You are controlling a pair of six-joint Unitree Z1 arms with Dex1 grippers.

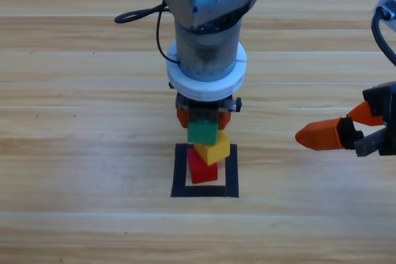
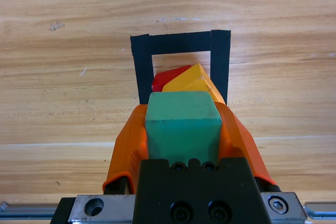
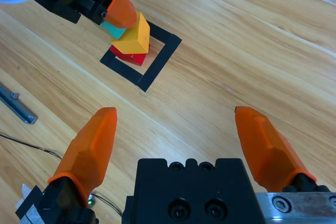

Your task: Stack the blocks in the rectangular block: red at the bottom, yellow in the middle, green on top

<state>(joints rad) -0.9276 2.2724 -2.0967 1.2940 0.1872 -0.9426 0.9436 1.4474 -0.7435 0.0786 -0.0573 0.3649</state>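
- While the left gripper (image 2: 181,129) clamps the green cube (image 2: 182,125) between its orange fingers (image 2: 128,145), that cube hangs just above and slightly behind the yellow cube (image 2: 191,81), so the coming release turns on green sitting squarely over yellow — it looks offset toward the arm.
- Beyond green, the yellow cube rests on the red cube (image 2: 167,78), twisted askew so a corner juts past red's edge.
- Farther out, the red cube sits on the tabletop (image 1: 74,153) inside the black tape rectangle (image 1: 180,171), near its front left side.
- Count: three cubes — one red, one yellow, one green; one tape outline; two arms.
- Off to the right, well apart from the stack, the right gripper (image 3: 178,140) waits with its fingers spread wide and empty; the left arm is clearly the nearer one.
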